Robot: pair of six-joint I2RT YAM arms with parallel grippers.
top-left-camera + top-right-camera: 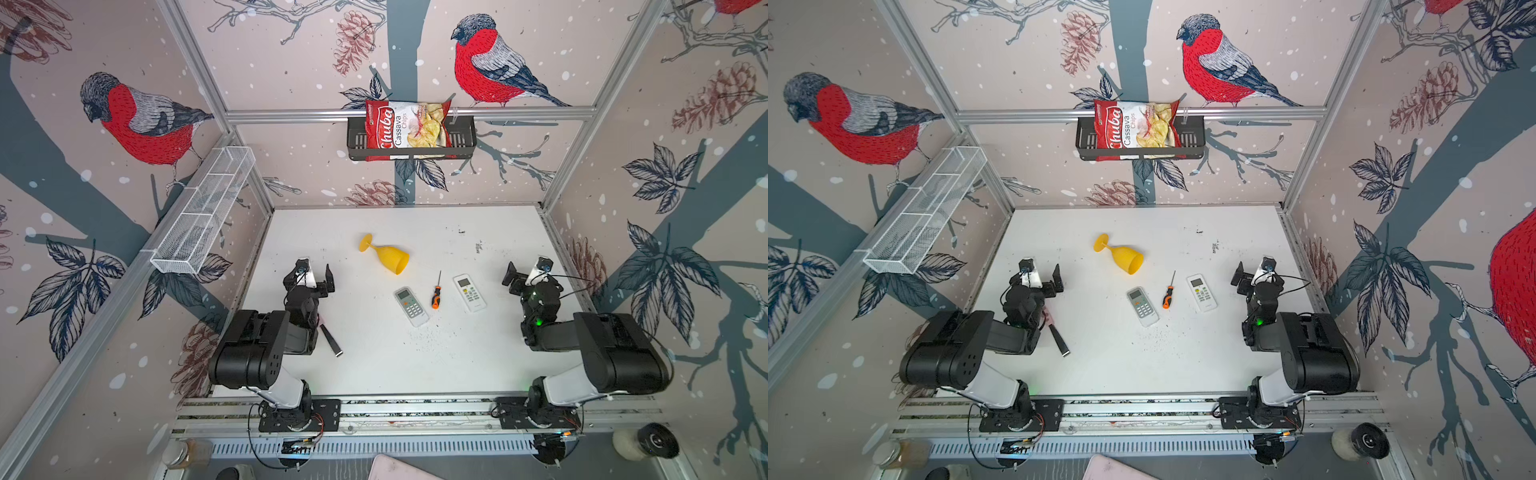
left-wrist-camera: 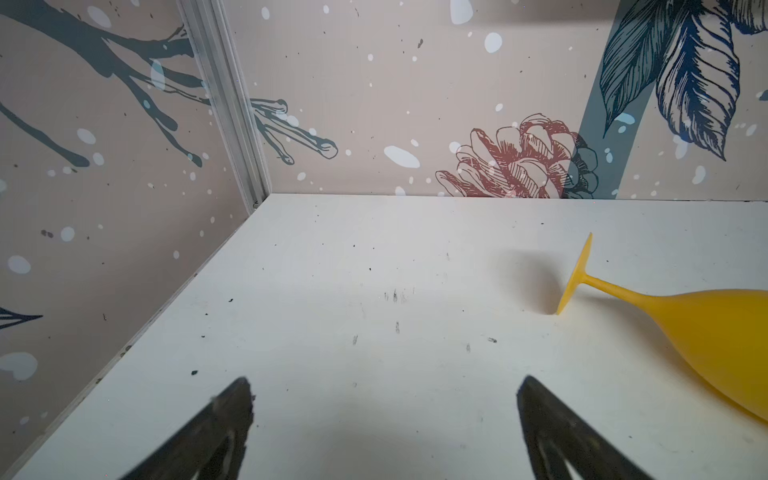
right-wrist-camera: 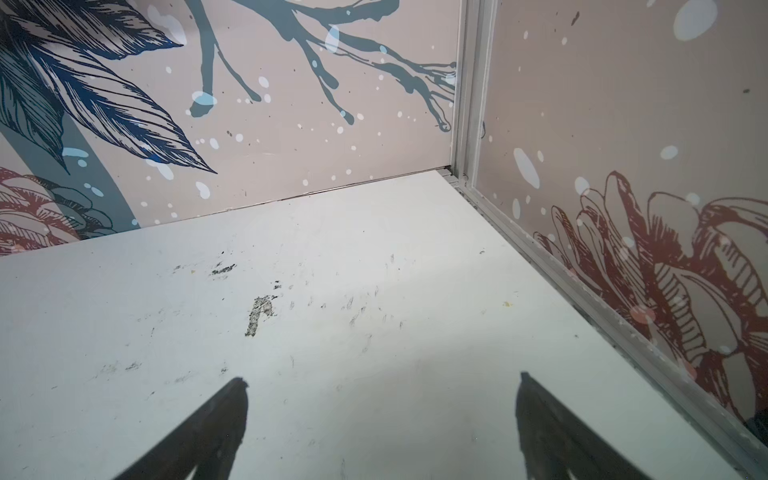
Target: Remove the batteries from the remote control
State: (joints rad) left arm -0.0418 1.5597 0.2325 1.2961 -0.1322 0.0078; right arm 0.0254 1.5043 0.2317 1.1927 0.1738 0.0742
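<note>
In a top view my left claw [image 1: 314, 272] is hanging spread and empty over the worktop [image 1: 374, 365] at centre left. Right of it the left remote [image 1: 411, 306] is lying buttons-up, then the screwdriver [image 1: 435, 296], then the right remote [image 1: 469, 292], both remotes running upper left to lower right. No batteries are showing; I am judging them shut inside. My right claw [image 1: 524, 272], also spread and empty, is hanging near the right remote, so it is the nearer one.

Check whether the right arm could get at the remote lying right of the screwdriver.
Probably yes. The right gripper, jaws open and empty, sits beside that remote with only bare table between them; the screwdriver lies on the remote's far side.
</note>
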